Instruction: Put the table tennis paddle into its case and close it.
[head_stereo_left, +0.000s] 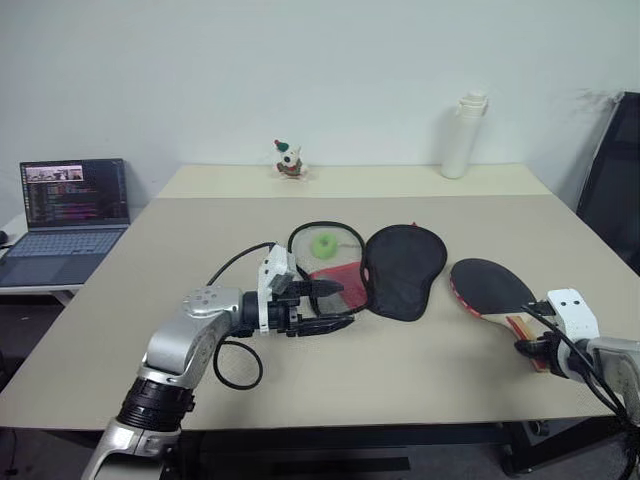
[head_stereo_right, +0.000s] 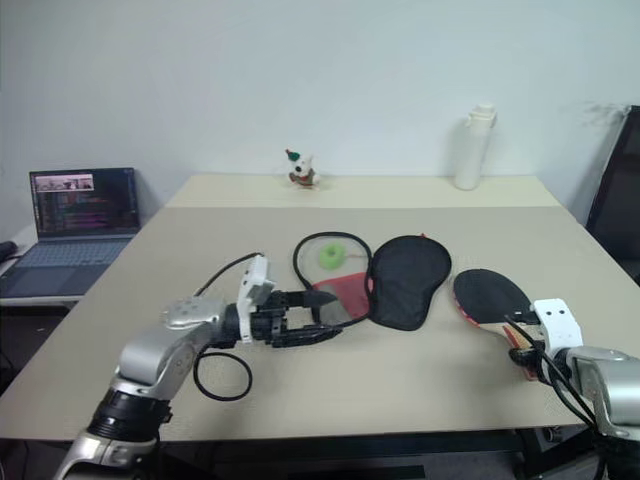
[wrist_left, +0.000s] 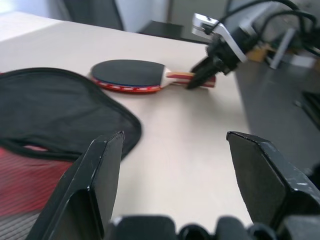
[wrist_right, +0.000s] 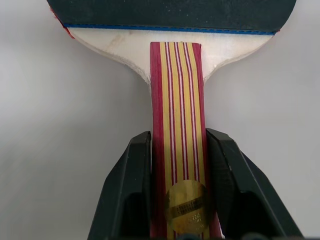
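Paddle: the table tennis paddle (head_stereo_left: 492, 288) lies flat on the surface (head_stereo_left: 200, 230), black face up, its striped handle running back between my right fingers (wrist_right: 125, 195).
Right fingers: closed on the handle, one pad against each edge, near the butt end with its gold badge; the blade sits just beyond the fingertips.
Left fingers: my left fingers (wrist_left: 97, 175) stand wide apart and hold nothing; they point sideways toward the case, whose black edge lies just past the tip of one finger.
Case: the case (head_stereo_left: 402, 268) lies open on the surface between my two sets of fingers, black round part toward the right fingers, red lining and looping zipper rim toward the left ones, close beside the paddle.
Done: I judge the paddle gripped, and the case already unzipped.
Left: the paddle is not yet in the case; it must be carried across and slid in, then the flap folded over and the zipper run shut.
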